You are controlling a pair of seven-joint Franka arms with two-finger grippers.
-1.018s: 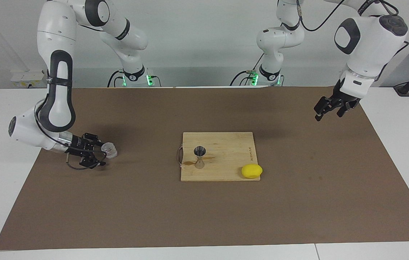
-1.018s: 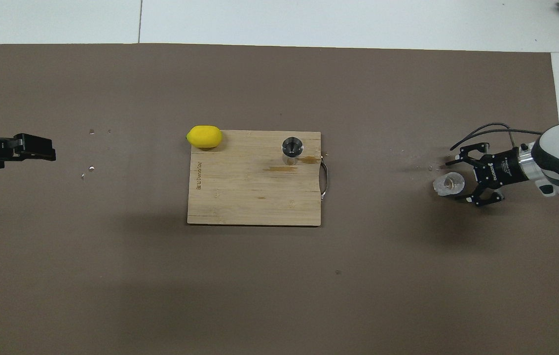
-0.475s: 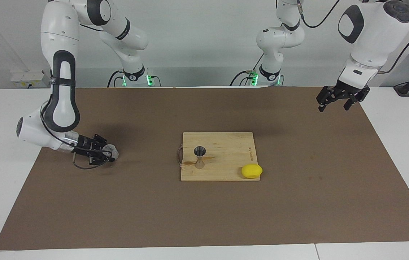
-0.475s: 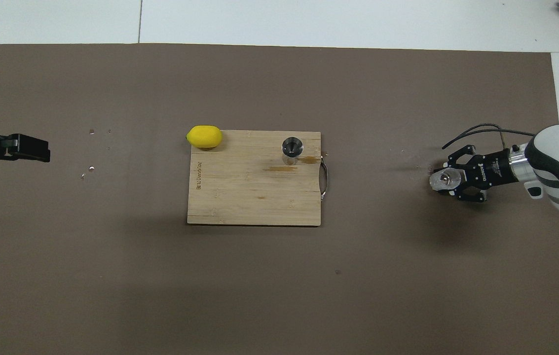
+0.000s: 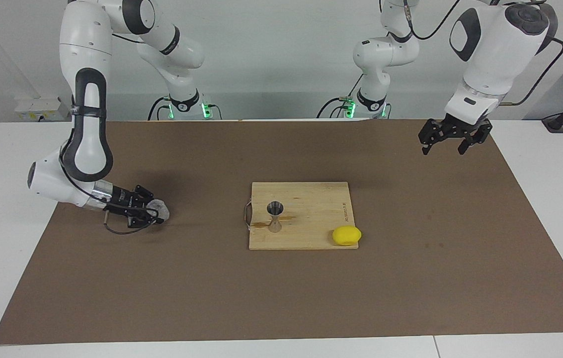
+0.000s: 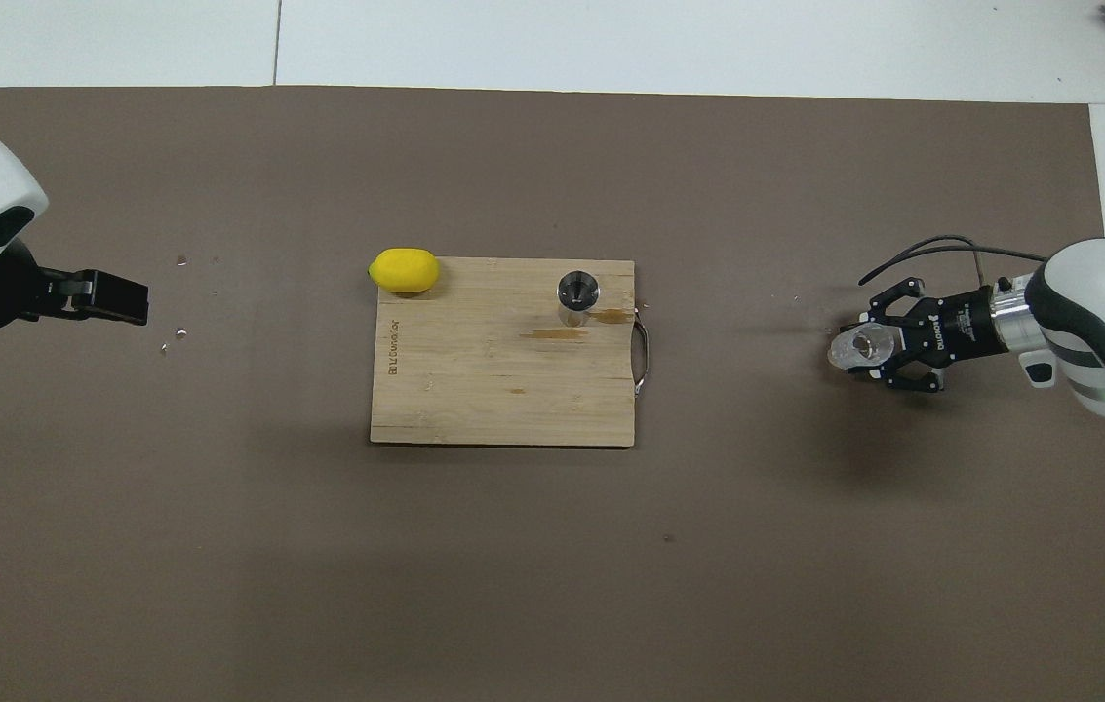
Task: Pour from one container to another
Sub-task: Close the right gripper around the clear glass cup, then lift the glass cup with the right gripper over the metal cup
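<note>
The small clear glass cup point(image 5: 157, 211) is held in my right gripper point(image 5: 148, 213), low over the brown mat toward the right arm's end of the table. The gripper slants downward and is shut on the cup, which also shows in the overhead view point(image 6: 857, 348) between the gripper's point(image 6: 879, 349) fingers. I cannot tell whether the cup touches the mat. The steel hourglass jigger point(image 5: 275, 217) stands upright on the wooden board point(image 5: 311, 199), also seen from overhead point(image 6: 577, 295). My left gripper point(image 5: 444, 141) hangs open and empty, high over the mat at the left arm's end point(image 6: 118, 299).
A yellow lemon point(image 5: 346, 235) rests at the board's corner, farther from the robots point(image 6: 404, 270). Darker stains point(image 6: 552, 333) mark the board point(image 6: 493, 390) beside the jigger. A metal handle point(image 6: 643, 359) sits on the board's edge toward the right arm.
My right gripper closed on the glass cup and carried it a little toward the board. My left gripper rose and drifted toward the middle of the table.
</note>
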